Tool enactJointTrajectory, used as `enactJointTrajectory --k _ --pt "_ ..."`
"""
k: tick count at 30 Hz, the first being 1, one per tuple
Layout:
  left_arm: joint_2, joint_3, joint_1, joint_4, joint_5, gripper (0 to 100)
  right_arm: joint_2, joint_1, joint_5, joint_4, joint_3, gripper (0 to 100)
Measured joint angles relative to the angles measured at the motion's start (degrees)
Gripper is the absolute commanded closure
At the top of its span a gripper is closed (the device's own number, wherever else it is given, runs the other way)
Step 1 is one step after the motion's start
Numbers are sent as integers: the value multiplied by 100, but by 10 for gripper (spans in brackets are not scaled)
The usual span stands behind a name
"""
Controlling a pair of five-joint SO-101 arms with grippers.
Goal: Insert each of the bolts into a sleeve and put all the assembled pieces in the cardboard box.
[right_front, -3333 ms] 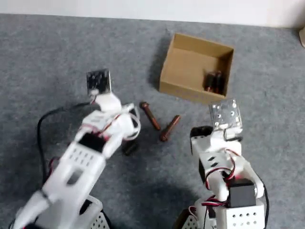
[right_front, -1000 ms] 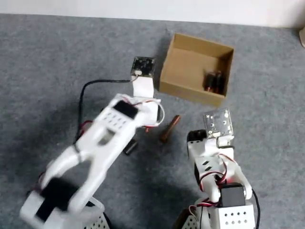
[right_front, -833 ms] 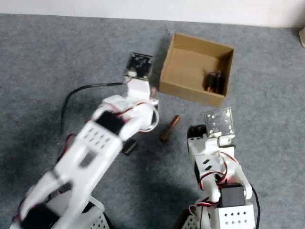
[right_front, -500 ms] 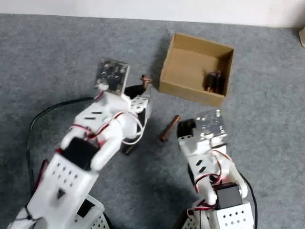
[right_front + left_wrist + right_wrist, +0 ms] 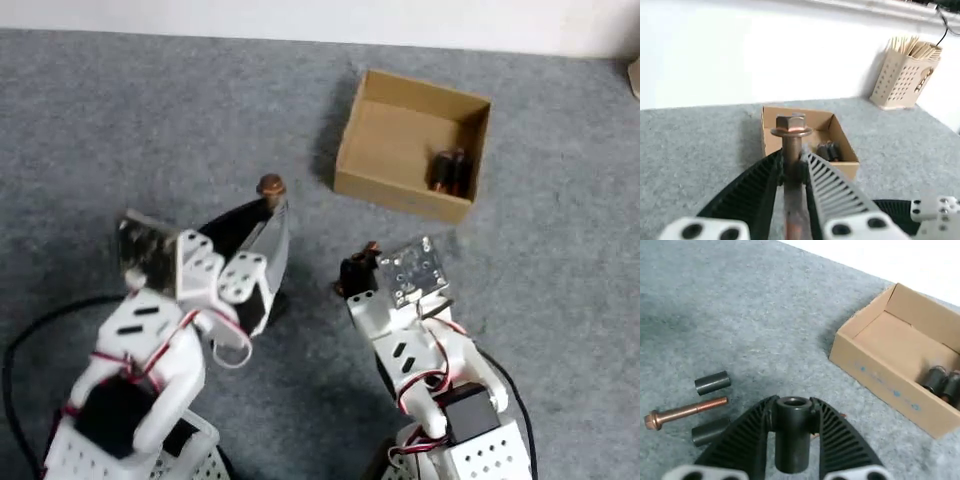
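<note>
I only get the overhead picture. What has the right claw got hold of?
Observer: Its own camera shows the right claw shut on a black sleeve, open end up.
Visitor: And the left one?
Observer: The left claw grips a copper bolt by its shaft, six-sided head on top.
Visitor: Anything left lying about?
Observer: On the carpet lie another bolt, a loose sleeve and a second sleeve.
</note>
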Motion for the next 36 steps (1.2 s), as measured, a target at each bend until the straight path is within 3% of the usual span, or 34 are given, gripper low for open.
enactJointTrajectory --k 5,14,22,36 --pt "-941 1152 0 -659 237 995 -202 -176 0 -97 0 995" --pt "-1670 2664 114 -3007 1020 994 -1679 -607 0 -62 492 995" --pt "-1934 2664 1055 -3174 1248 994 -1758 -607 0 -62 580 995" --pt "-1934 3218 1020 -3209 1248 994 -1758 -642 0 369 580 995"
